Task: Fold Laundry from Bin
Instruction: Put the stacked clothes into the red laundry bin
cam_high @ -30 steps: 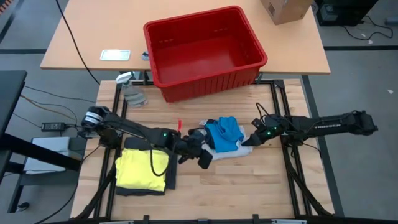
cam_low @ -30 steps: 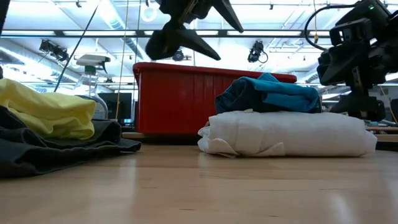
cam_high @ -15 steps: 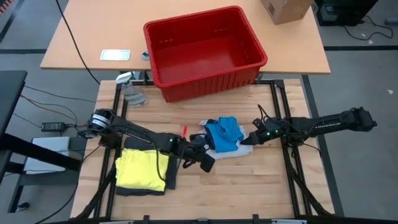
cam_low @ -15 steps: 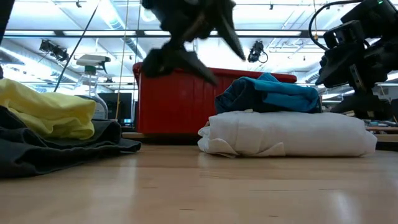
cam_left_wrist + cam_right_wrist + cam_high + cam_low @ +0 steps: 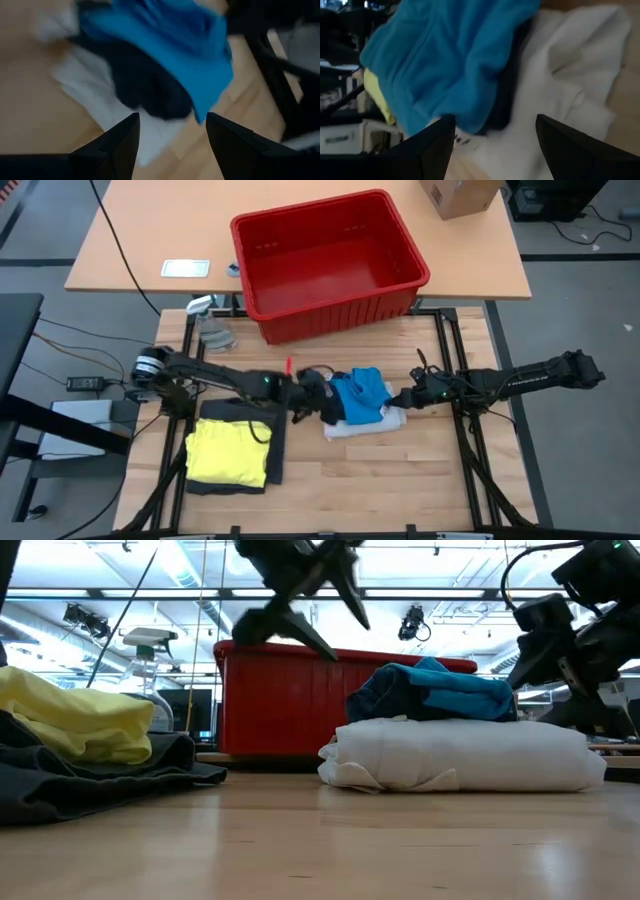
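A blue garment with dark trim (image 5: 358, 395) lies folded on top of a folded white garment (image 5: 365, 423) in the middle of the table. A yellow garment (image 5: 228, 452) lies on a dark grey one (image 5: 276, 448) at the near left. The red bin (image 5: 328, 262) stands on the far table. My left gripper (image 5: 312, 398) hangs open above the table at the blue garment's left side, with the cloth in front of its fingers (image 5: 171, 120). At the pile's right end my right gripper (image 5: 400, 402) is open as well, facing the blue and white cloth (image 5: 495, 122).
A cardboard box (image 5: 460, 195) sits at the far right corner, and a flat white object (image 5: 185, 268) lies on the far table. A spray bottle is at the far left. Black frame rails (image 5: 470, 470) run along both sides. Bare wood shows near the front edge.
My left gripper has swung from in front of the pile toward the far edge and now hangs at the blue garment's left side, still open. My right gripper has rolled at the wrist without leaving its place. The garments have not moved.
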Action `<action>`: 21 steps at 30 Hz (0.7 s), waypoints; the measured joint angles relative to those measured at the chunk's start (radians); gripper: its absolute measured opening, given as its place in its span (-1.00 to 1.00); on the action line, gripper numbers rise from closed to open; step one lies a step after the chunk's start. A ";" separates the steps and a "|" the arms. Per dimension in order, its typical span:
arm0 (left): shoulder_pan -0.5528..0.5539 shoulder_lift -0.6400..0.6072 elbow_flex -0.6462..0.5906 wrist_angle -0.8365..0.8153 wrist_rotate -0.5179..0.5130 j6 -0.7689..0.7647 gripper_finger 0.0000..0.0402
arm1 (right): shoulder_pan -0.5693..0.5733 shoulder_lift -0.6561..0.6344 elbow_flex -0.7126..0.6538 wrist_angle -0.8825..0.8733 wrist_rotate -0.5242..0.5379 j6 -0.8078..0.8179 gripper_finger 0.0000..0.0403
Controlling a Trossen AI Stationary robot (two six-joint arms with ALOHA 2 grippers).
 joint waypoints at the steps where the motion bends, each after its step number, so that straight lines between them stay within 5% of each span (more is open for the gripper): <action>1: 0.008 -0.020 0.000 -0.023 -0.019 0.011 0.15 | 0.000 0.000 0.000 -0.004 0.016 0.000 0.40; 10: 0.061 0.008 -0.061 -0.046 0.090 0.014 0.15 | -0.003 0.000 0.000 -0.109 0.200 -0.001 0.40; 21: 0.161 0.031 -0.235 0.184 0.215 -0.034 0.15 | -0.042 0.105 0.000 -0.187 0.140 -0.114 0.40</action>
